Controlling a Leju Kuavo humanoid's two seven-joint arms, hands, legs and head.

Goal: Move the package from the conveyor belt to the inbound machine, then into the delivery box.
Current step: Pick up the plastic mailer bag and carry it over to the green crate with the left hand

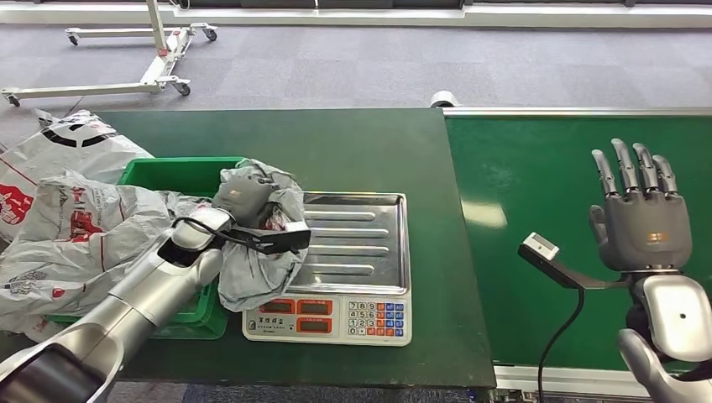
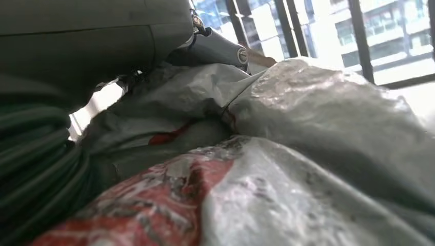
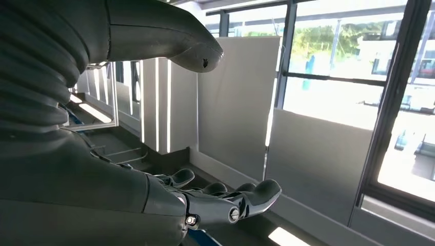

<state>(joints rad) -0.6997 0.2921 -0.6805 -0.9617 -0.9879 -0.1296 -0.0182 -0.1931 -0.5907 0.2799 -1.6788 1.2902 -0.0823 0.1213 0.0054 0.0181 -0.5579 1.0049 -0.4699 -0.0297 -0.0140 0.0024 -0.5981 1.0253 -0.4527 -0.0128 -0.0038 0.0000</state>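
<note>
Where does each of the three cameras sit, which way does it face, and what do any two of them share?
Head view: high on the body, looking forward and down at the scale, green bin and conveyor belt; both arms show.
Left wrist view: behind the left hand, pressed close to the grey package.
Right wrist view: behind the right hand, facing windows.
Shared: head and left wrist views both show the package; head and right wrist views both show the spread right hand.

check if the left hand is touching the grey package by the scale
Touching. The head view shows the left hand wrapped in the grey package, gripping it over the scale's steel tray edge.
</note>
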